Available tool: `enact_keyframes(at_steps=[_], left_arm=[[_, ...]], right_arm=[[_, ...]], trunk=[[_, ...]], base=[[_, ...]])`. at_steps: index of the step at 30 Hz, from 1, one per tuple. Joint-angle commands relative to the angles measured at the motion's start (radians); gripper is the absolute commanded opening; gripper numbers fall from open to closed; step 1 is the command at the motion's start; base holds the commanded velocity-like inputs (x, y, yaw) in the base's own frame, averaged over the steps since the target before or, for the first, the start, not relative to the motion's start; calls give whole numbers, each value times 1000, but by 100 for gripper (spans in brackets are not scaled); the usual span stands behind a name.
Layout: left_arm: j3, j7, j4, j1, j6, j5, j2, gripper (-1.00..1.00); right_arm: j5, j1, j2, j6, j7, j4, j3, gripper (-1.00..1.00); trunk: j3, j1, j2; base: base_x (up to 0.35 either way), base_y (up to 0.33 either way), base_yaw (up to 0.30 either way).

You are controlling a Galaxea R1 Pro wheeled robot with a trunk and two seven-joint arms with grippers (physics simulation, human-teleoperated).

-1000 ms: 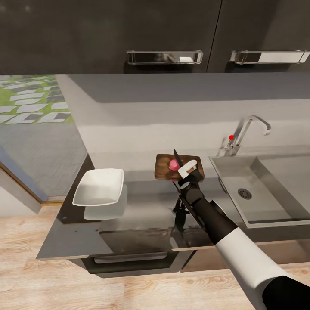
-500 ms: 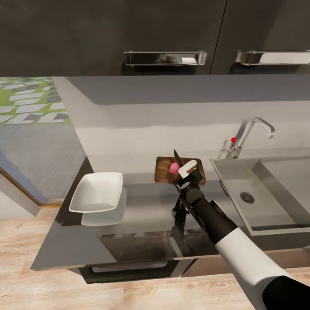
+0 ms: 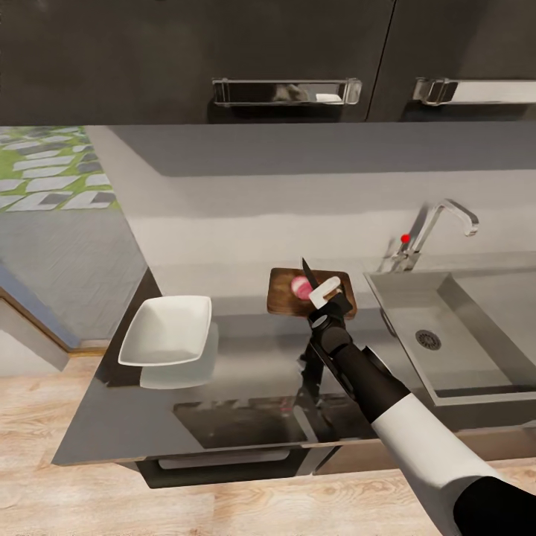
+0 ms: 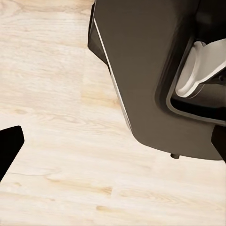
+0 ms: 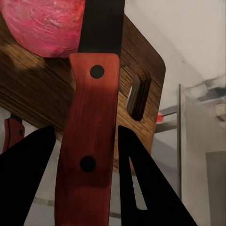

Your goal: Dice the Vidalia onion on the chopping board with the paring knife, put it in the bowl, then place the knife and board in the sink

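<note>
Open countertop (image 3: 246,350) lies between the bowl (image 3: 165,341) at its left end and the chopping board (image 3: 310,292) by the sink (image 3: 447,335); a gripper could pass there unhindered. Over the board, room is tight: the right gripper (image 3: 327,292) holds the paring knife (image 3: 308,275) with its blade beside the Vidalia onion (image 3: 301,286), and the arm slants across the counter's front. The tap (image 3: 435,231) rises at the sink's back corner; dark wall cabinets (image 3: 223,52) close off the space above.
</note>
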State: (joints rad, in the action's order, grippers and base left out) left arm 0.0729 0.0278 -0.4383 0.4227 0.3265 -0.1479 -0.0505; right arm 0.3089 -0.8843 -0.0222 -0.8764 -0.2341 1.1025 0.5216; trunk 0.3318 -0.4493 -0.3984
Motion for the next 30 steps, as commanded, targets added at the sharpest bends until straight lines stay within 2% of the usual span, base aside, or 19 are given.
enact_keyframes(at_steps=[1,30], left_arm=[[4,3,-2,1,0,-4,-1,100],[4,3,-2,1,0,-4,-1,100]], right_arm=[[-34,-1,0,-1,-7,-1,3,-100],[-34,-1,-1,-1,-7,-1,3,-100]], trunk=[[2,-1,-2],[2,-1,-2]], base=[[0,0,0],[0,0,0]])
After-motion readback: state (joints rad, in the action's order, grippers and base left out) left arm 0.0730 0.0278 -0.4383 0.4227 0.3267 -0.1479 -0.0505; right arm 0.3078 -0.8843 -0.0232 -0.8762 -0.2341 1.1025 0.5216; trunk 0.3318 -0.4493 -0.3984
